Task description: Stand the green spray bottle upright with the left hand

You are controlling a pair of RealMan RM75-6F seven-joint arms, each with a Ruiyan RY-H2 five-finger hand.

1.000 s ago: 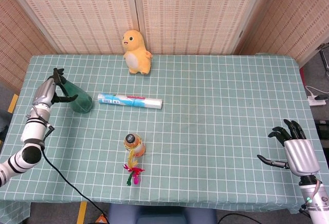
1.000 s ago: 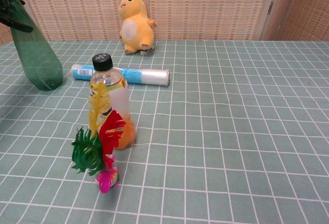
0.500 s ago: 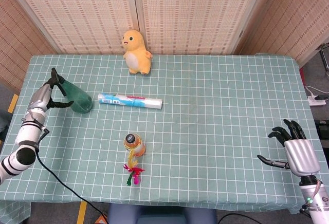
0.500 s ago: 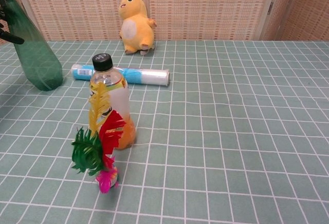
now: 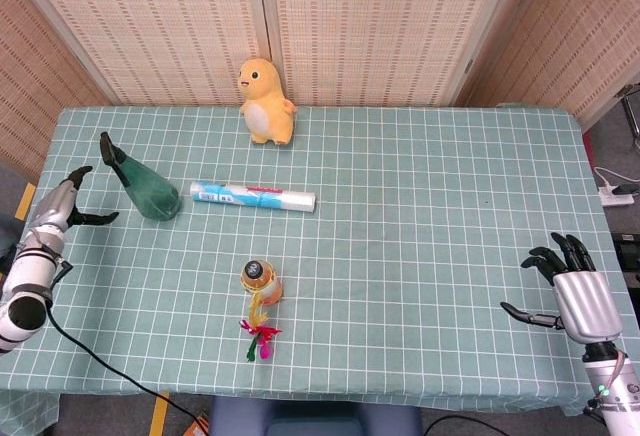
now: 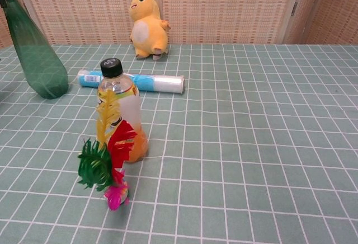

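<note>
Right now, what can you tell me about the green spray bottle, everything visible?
The translucent green plastic spray bottle stands upright on its wide base at the table's far left, tapering up to a dark nozzle. Nothing touches it: the left hand is open beside it, clear of it. The plastic-wrapped roll lies just beyond its other side.

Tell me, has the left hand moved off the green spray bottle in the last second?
Yes. The left hand has pulled back toward the table's left edge, away from the green spray bottle, which stands upright by itself beside the plastic roll.
</note>
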